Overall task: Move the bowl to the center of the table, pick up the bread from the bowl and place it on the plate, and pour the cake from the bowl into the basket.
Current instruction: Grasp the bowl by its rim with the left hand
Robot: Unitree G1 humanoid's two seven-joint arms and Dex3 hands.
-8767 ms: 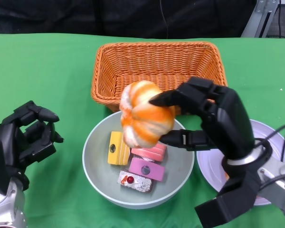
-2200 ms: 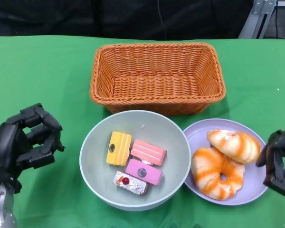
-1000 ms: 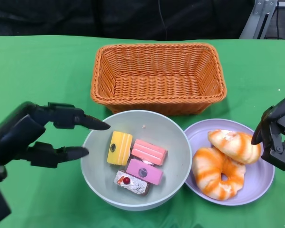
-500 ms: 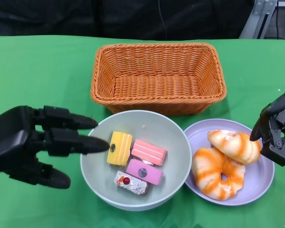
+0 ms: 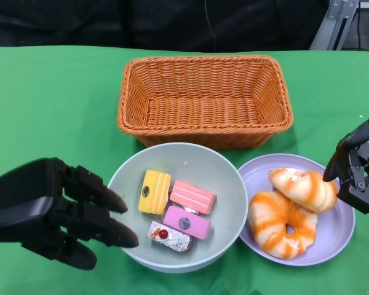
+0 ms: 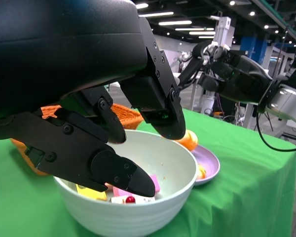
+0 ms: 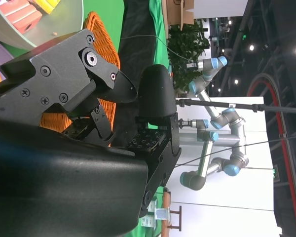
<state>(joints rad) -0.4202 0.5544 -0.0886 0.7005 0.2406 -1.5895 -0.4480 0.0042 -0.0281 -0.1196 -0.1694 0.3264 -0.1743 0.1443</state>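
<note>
The grey-green bowl (image 5: 197,161) stands in front of the basket and holds several cakes: a yellow cake (image 5: 154,192), a pink striped cake (image 5: 192,196), a magenta cake (image 5: 186,221) and a white cherry-topped cake (image 5: 170,236). My left hand (image 5: 55,212) is beside the bowl's left rim, fingers spread and reaching over the rim, holding nothing. In the left wrist view the fingers (image 6: 116,173) straddle the bowl (image 6: 138,217) wall without gripping it. Two orange-striped breads (image 5: 304,187) (image 5: 273,224) lie on the purple plate (image 5: 258,169). My right hand (image 5: 357,175) hovers empty at the plate's right edge.
The empty wicker basket (image 5: 204,98) stands just behind the bowl, almost touching it. The plate touches the bowl's right side. Green cloth covers the table (image 5: 49,110). Other robot arms stand in the background of the right wrist view.
My left hand has risen a little and turned, its fingers now pointing down to the right at the bowl's left rim. The right hand has moved from above the bowl to the plate's right edge. Bowl and plate are where they were, but one bread has gone from the right hand to the plate.
</note>
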